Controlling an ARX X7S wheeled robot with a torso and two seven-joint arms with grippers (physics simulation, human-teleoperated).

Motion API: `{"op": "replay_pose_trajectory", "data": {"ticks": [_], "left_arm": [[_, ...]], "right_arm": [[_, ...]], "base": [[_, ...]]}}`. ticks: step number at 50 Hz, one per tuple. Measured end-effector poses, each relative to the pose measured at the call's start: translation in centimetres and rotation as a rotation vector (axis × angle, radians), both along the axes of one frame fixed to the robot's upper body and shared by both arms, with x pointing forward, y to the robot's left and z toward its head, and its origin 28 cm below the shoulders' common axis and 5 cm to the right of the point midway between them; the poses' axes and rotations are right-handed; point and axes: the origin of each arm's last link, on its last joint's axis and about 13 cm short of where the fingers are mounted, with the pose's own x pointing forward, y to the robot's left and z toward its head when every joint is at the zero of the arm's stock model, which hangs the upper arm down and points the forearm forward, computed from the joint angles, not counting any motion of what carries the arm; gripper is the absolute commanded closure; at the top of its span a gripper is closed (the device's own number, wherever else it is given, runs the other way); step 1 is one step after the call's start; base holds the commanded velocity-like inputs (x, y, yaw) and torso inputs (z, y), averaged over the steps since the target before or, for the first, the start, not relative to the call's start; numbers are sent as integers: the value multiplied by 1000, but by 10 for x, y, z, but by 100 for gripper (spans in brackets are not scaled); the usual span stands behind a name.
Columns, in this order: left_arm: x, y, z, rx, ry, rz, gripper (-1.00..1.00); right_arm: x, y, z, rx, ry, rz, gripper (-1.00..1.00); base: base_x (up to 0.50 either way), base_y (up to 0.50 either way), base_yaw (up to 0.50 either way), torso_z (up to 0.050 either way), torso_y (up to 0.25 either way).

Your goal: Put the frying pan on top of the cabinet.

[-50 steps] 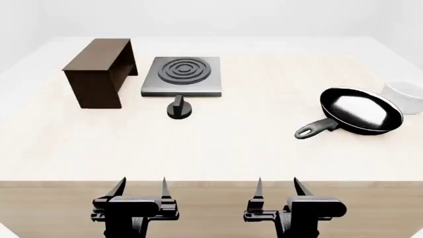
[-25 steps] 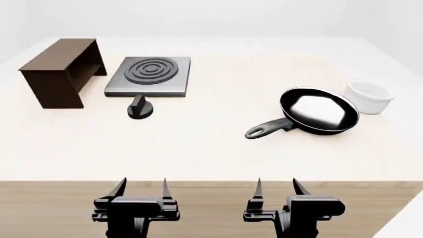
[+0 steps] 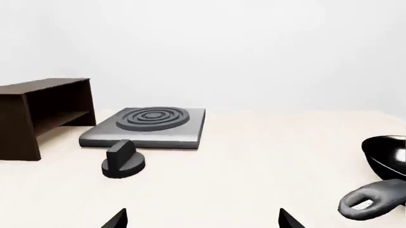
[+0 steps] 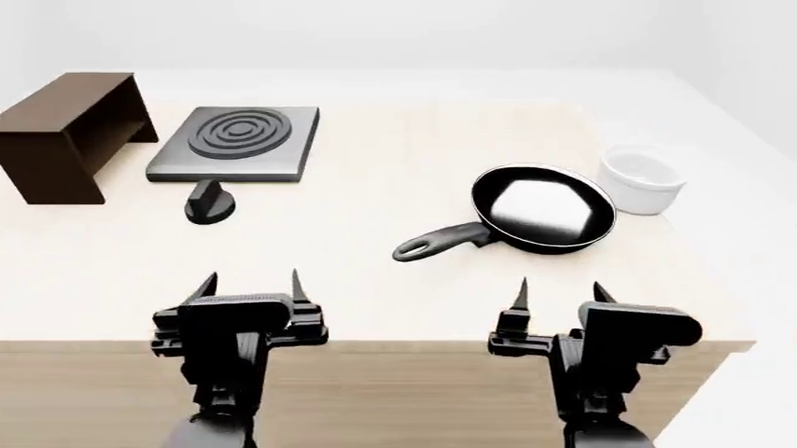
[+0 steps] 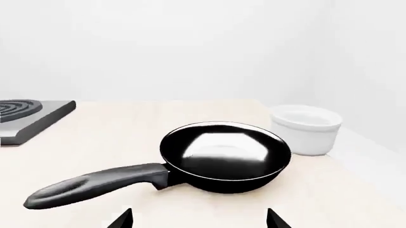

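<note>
The black frying pan point(image 4: 543, 210) lies on the table at the right, its dark handle point(image 4: 439, 243) pointing toward the near left. It fills the right wrist view point(image 5: 223, 155); only its edge and handle end show in the left wrist view point(image 3: 381, 190). The dark brown cabinet point(image 4: 60, 131) stands at the far left, open side facing right; it also shows in the left wrist view point(image 3: 38, 114). My left gripper point(image 4: 246, 285) and right gripper point(image 4: 558, 291) are both open and empty at the table's near edge, the right one just short of the pan.
A grey square hob point(image 4: 234, 142) with rings sits beside the cabinet, with a small black knob point(image 4: 208, 203) in front of it. A white bowl point(image 4: 641, 179) stands right of the pan. The table's right edge lies just beyond the bowl.
The head view has swung right: cabinet, hob and pan all shifted left in view. Both grippers now sit higher in view, over the table's near edge.
</note>
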Motion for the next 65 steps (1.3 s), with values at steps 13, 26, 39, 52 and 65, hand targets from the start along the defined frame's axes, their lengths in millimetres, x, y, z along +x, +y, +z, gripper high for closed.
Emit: {"op": "replay_pose_trajectory", "data": {"ticks": [13, 26, 39, 52, 65], "left_arm": [[18, 9, 64, -41, -97, 66, -100], [23, 10, 76, -31, -126, 82, -100], [25, 11, 78, -24, -138, 84, -100], [26, 10, 79, -18, -142, 84, -100], [24, 10, 79, -7, -132, 73, -100]], "right_arm": [[-3, -14, 71, -89, -136, -86, -100], [-7, -16, 87, -108, -172, -113, -100], [-8, -18, 92, -113, -184, -124, -100], [-8, -18, 93, -117, -190, -128, -100], [-8, -19, 92, -125, -184, -127, -100]], "base": [[500, 0, 0, 0, 0], [500, 0, 0, 0, 0], [500, 0, 0, 0, 0], [500, 0, 0, 0, 2], [192, 0, 0, 0, 0]]}}
